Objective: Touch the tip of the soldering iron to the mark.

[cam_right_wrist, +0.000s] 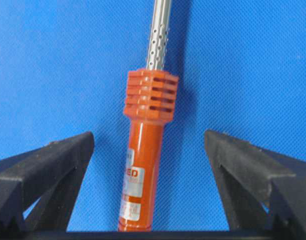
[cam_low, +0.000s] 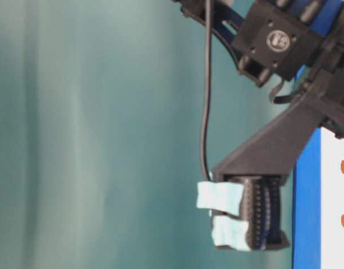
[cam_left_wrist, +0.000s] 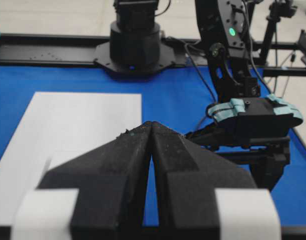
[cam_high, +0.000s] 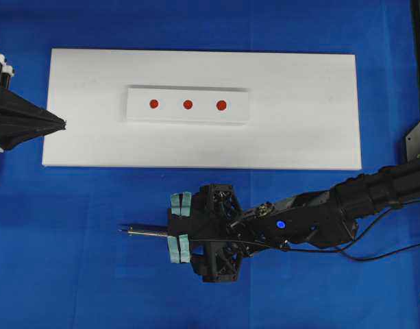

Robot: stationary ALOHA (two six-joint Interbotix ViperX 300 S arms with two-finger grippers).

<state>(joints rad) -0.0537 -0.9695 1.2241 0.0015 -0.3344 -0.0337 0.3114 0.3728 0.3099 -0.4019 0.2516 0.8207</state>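
a: what blocks the way to the white board?
b: nothing on the blue cloth between; the soldering iron lies below it, between the right gripper fingers, untouched either side.

Glossy orange plastic soldering iron handle, perforated silver metal shaft, matt blue cloth, matt white board

An orange-red ribbed plastic soldering iron with a perforated silver shaft lies on bright blue cloth. Three red dots mark a white strip on a white board.
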